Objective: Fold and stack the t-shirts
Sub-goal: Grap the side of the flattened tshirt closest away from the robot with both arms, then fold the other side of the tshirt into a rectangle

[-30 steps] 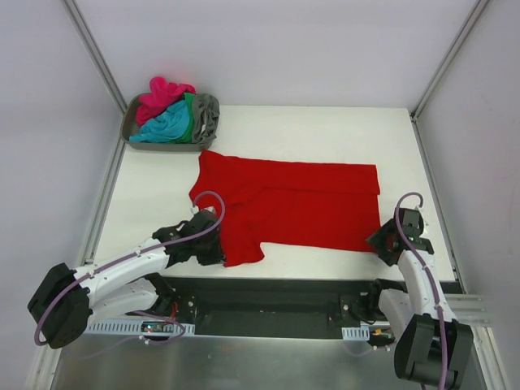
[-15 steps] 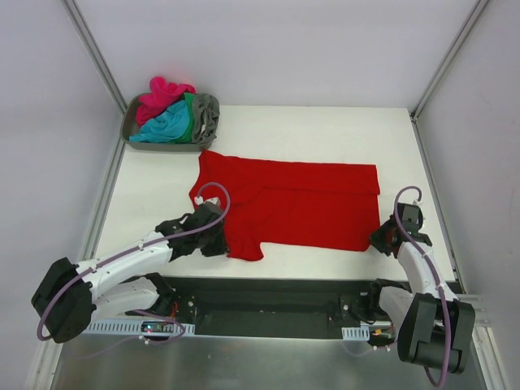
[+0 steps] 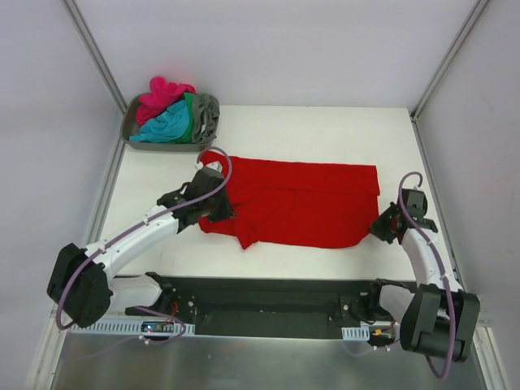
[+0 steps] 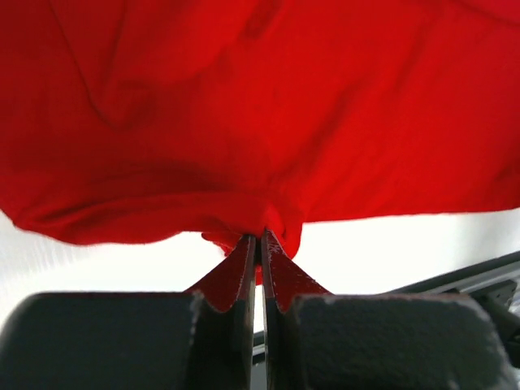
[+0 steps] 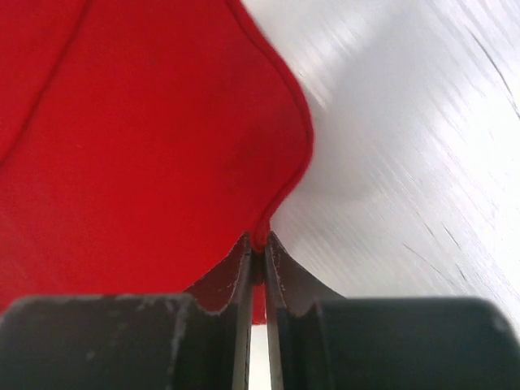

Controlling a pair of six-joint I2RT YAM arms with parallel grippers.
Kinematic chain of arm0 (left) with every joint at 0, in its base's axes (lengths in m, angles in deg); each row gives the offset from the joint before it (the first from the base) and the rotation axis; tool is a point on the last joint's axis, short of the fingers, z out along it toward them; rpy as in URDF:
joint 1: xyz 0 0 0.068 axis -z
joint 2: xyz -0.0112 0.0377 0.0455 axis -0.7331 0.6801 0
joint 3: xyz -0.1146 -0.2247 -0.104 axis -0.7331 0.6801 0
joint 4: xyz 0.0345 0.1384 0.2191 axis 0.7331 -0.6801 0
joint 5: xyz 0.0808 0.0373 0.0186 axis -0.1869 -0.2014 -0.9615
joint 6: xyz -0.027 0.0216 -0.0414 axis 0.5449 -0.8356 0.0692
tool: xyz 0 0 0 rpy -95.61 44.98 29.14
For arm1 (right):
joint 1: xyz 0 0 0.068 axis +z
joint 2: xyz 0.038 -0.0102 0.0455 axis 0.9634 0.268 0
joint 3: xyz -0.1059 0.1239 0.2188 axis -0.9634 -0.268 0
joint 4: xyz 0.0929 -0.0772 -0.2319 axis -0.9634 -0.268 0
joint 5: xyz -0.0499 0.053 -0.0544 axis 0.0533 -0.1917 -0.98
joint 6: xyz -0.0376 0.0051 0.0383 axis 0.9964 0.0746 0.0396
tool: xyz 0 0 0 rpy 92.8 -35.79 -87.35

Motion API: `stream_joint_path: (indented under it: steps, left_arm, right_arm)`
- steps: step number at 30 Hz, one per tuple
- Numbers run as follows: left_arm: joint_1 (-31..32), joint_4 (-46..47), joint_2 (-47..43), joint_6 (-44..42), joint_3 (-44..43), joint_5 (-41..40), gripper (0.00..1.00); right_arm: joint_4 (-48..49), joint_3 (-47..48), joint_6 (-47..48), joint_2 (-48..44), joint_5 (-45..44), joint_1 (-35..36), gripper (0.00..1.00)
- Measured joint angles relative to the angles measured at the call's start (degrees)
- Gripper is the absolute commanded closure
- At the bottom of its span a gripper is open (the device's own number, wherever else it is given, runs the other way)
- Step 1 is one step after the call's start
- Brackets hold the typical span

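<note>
The bright red t-shirt (image 3: 301,203) lies spread across the middle of the white table. My left gripper (image 3: 221,208) is shut on the shirt's near-left edge and holds it lifted over the shirt's left part; the pinch shows in the left wrist view (image 4: 260,236) under the hanging red cloth (image 4: 244,122). My right gripper (image 3: 380,227) is shut on the shirt's near-right corner hem, which shows in the right wrist view (image 5: 259,237) with the red cloth (image 5: 146,146) ahead. The magenta-pink (image 3: 162,95), teal-blue (image 3: 165,124), green (image 3: 189,118) and grey (image 3: 208,114) t-shirts lie heaped at the back left.
A grey plastic tray (image 3: 130,122) at the back-left corner holds the heaped shirts. Bare white table (image 3: 325,130) lies behind the red shirt. A black strip (image 3: 268,292) runs along the near edge. Metal frame posts stand at the back corners.
My left gripper has carried the shirt's near-left edge away from me and up, folding it over the left part. My right gripper has drawn the near-right corner back a little.
</note>
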Motion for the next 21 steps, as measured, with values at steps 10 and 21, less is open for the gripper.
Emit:
stream_joint_path:
  steps: [10, 21]
  left_arm:
    - [-7.4, 2.4, 9.4, -1.4, -9.2, 4.0, 1.0]
    - [-11.9, 3.1, 16.7, -3.0, -16.0, 3.6, 1.0]
  right_arm:
    - [1.0, 10.1, 0.5, 10.7, 2.1, -0.3, 0.89]
    - [3.5, 17.6, 0.0, 19.4, 3.0, -0.6, 0.88]
